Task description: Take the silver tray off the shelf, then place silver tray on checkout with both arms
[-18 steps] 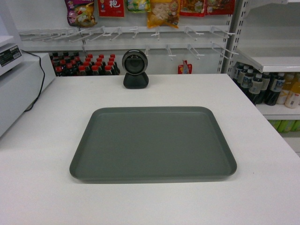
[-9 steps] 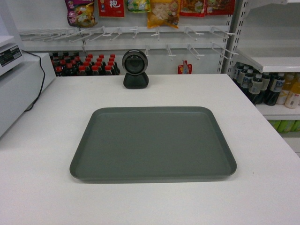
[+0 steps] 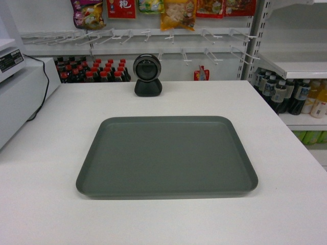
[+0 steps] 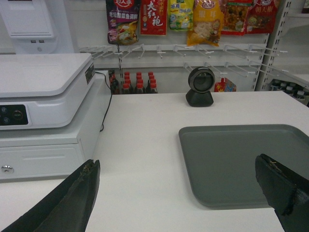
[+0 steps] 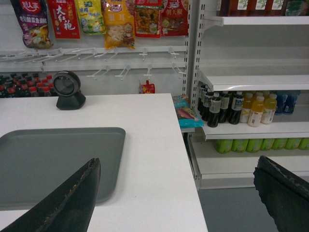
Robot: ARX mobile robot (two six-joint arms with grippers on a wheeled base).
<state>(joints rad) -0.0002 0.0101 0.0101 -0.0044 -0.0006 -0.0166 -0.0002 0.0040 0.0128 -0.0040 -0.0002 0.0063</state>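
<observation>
Left gripper [image 4: 183, 193]: two fingers [image 4: 72, 200] showing at the bottom corners of the left wrist view, matte black, broad, tapering to blunt tips. Edges looking worn, with pale scuffing along the rims.

Right gripper [image 5: 181, 195]: same black fingers [image 5: 67, 203], inner edge showing fine serration and greyish wear. No arm showing in the head view.

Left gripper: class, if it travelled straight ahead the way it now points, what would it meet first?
Probably the black scanner at the checkout's far edge; the open left gripper seems to hover above the counter, though depth is unclear.
</observation>
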